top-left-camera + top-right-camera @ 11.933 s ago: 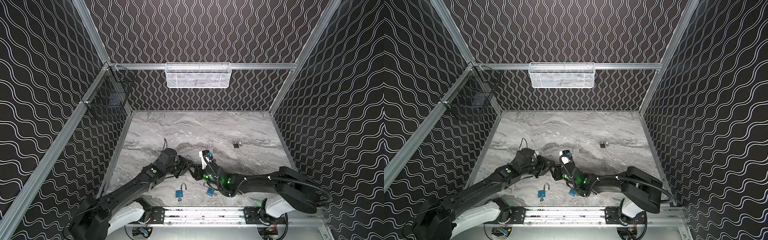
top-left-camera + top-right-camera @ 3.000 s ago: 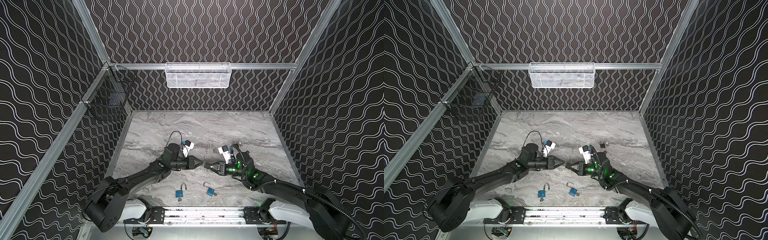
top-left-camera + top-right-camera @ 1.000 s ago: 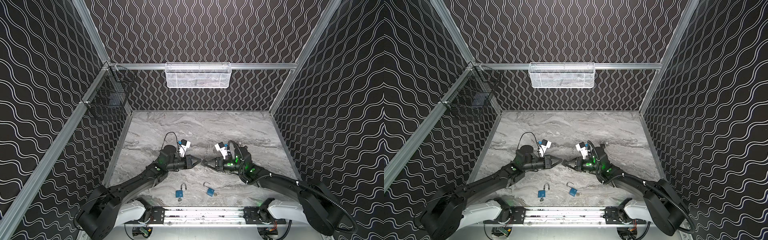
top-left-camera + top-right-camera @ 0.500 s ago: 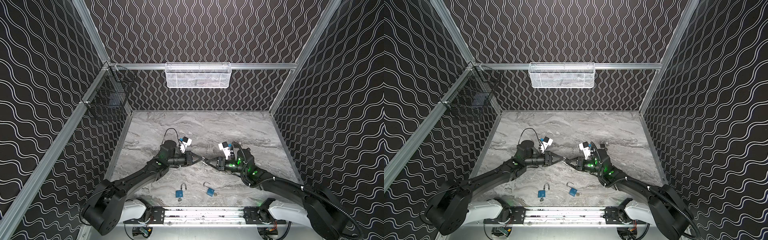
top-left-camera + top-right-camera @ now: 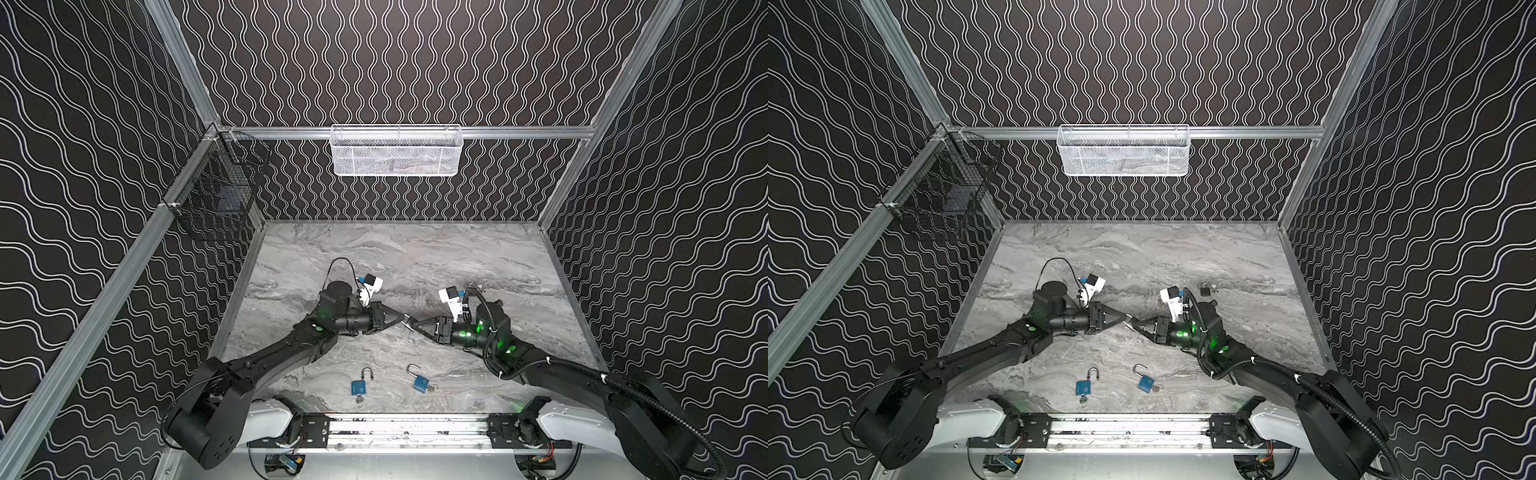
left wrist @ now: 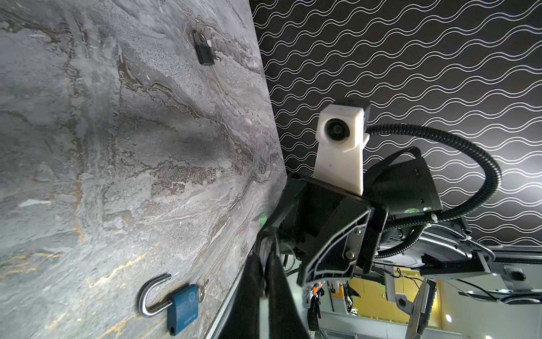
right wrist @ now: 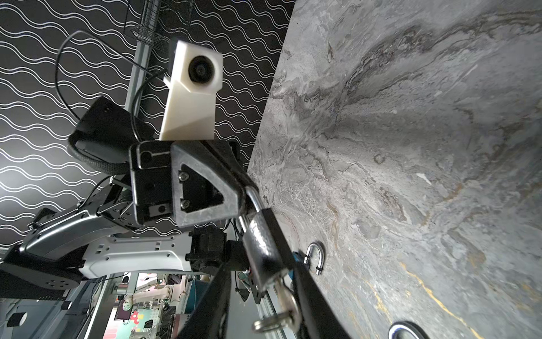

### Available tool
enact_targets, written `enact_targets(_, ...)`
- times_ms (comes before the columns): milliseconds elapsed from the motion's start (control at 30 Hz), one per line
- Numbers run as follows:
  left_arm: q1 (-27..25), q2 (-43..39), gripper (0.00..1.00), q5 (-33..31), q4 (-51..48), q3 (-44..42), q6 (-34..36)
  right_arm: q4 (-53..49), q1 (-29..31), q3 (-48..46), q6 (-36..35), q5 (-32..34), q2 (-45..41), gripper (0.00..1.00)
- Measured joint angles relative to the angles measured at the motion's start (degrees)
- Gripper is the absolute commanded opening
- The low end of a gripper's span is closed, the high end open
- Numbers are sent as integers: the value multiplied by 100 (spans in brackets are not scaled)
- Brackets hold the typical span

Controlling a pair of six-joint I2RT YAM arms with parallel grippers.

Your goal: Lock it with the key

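Padlock [image 7: 262, 249]: off table, mid-air at centre of both top views. Key [image 7: 286, 299] seated in base, ring dangling.
Left gripper [image 5: 400, 319]: jaws pressed tight on shackle.
Right gripper [image 5: 419, 326]: jaws part open, flanking body and key, no pinch.
Judgement: regrasp for key turn pending; locking unconfirmed.
Blue padlock [image 5: 358, 386], open blue padlock [image 5: 420, 382]: idle, lower centre.

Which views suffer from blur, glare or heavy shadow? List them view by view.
Left wrist view: the blue padlock is soft, and a bright patch washes out part of the wall. Right wrist view: highlights glint on the held padlock; its key ring is blurred. Both top views: sharp, evenly lit, faint shadows on the table.
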Motion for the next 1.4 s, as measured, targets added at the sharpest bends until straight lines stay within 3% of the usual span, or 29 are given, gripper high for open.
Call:
enact_targets(667,4,205,0,15,267,-11,-258,0,-2,-114,59,105,-155,24)
enact_targets(900,11,304,0,2,367,-48,-348,-35,-2,-136,59,133,-197,15)
enact_targets(1400,28,273,0,17,1060,-232,-645,116,-2,-118,96,122,-103,6)
